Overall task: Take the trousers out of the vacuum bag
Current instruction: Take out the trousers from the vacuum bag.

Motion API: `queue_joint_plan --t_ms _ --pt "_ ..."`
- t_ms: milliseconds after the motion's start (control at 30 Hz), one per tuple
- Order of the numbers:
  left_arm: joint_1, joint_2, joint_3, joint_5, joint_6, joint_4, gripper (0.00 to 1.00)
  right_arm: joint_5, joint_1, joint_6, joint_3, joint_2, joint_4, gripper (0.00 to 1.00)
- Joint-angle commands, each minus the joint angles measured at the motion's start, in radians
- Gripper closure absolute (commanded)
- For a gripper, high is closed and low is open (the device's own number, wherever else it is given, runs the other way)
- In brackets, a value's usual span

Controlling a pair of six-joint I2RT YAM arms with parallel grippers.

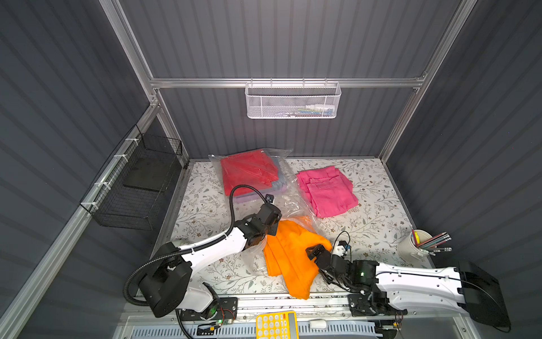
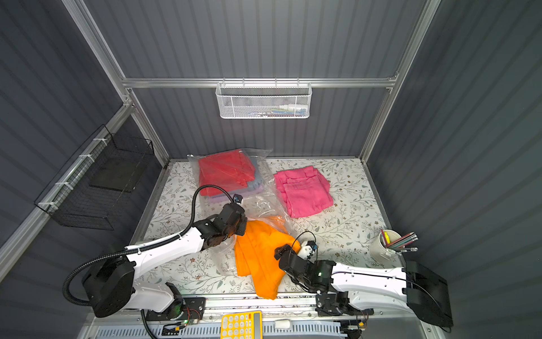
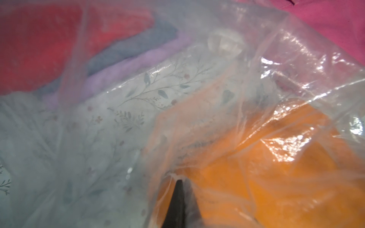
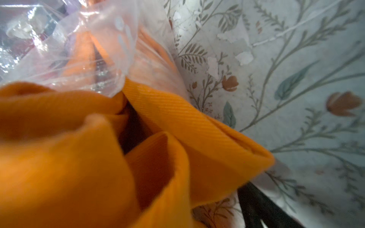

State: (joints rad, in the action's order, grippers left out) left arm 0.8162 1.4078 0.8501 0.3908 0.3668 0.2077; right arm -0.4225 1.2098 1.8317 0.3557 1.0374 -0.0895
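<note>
Left end effector (image 3: 179, 189) closed, pinching vacuum bag (image 1: 293, 202) film. Right end effector (image 1: 313, 251) stands with jaws apart against orange trousers (image 1: 289, 258), which lie mostly outside the bag on desk (image 1: 366, 223).

No text, label, brand or number can be read anywhere, and the keys of the yellow calculator (image 1: 275, 325) before the desk (image 1: 366, 217) are too small and blurred to make out.

The vacuum bag (image 1: 293, 202) is clear, glossy plastic film, crinkled and glinting. The orange trousers (image 4: 177, 118) are matt cloth with a fine diagonal twill rib; the hot pink trousers (image 1: 327, 190) are matt, creased cloth. The surface (image 4: 286, 126) has a smooth floral-printed covering, chipped in patches.
</note>
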Motion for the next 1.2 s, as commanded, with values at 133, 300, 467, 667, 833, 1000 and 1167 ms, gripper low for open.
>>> queue_joint_plan --t_ms 133,300,467,667,833,1000,1167 --pt "-0.006 -0.035 0.017 0.001 -0.009 0.021 1.0 -0.107 0.002 -0.091 -0.048 0.108 0.296 0.17" --pt "-0.008 -0.038 0.016 -0.001 -0.002 0.021 1.0 -0.13 -0.005 -0.15 -0.05 0.109 0.356 0.43" --pt "-0.007 -0.036 0.016 -0.001 0.004 0.021 1.0 -0.127 -0.019 -0.21 -0.046 0.073 0.359 0.67" --pt "-0.008 -0.029 0.017 -0.003 0.005 0.023 1.0 -0.128 -0.025 -0.276 -0.013 -0.033 0.274 0.91" --pt "-0.006 -0.027 0.016 -0.001 0.005 0.022 1.0 -0.115 -0.025 -0.313 0.026 -0.099 0.196 0.98" --pt "-0.007 -0.026 0.015 0.002 0.005 0.021 1.0 -0.072 -0.025 -0.343 0.059 -0.129 0.158 1.0" --pt "-0.006 -0.017 0.009 0.007 0.005 0.009 1.0 -0.029 -0.023 -0.379 0.089 -0.129 0.162 1.0"
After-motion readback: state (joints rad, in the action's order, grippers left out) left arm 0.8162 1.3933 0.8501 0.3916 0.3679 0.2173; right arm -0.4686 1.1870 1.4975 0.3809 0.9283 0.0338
